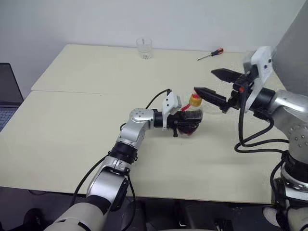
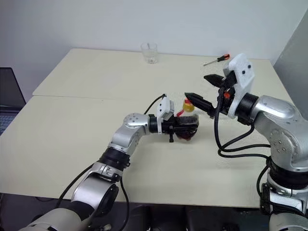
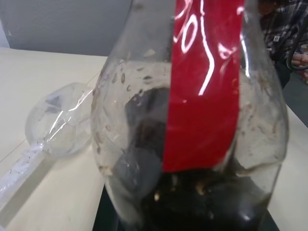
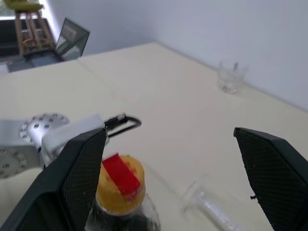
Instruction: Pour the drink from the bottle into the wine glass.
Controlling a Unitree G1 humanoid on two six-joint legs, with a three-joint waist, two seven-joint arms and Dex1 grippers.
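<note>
Head views: the left end effector (image 1: 185, 122) is clamped on the round body of the bottle (image 1: 191, 117), which is held up off the desk (image 1: 72, 130), near its middle. The right end effector (image 1: 215, 86) hangs just above and to the right of the bottle, fingers spread wide with nothing between them; the lower finger reaches to just beside the cap (image 1: 195, 100). Count: one bottle, one short tumbler (image 1: 144, 48) at the far edge, one screwdriver (image 1: 211, 54) to its right. The tumbler looks empty, though it is too far off to be sure.

Left wrist view: the bottle's clear wall and red label (image 3: 204, 82) stand close ahead. The drink (image 3: 202, 202), dark brown to black, fills only the lowest part of the body. Beyond it one wine glass (image 3: 60, 122) lies on its side on the desk, bowl empty.

Right wrist view: the cap, yellow with a red strip, sits just inside one of the two spread fingers (image 4: 77, 168). The wine glass's stem lies on the desk between them, further off. The tumbler stands well apart, near the far edge.
</note>
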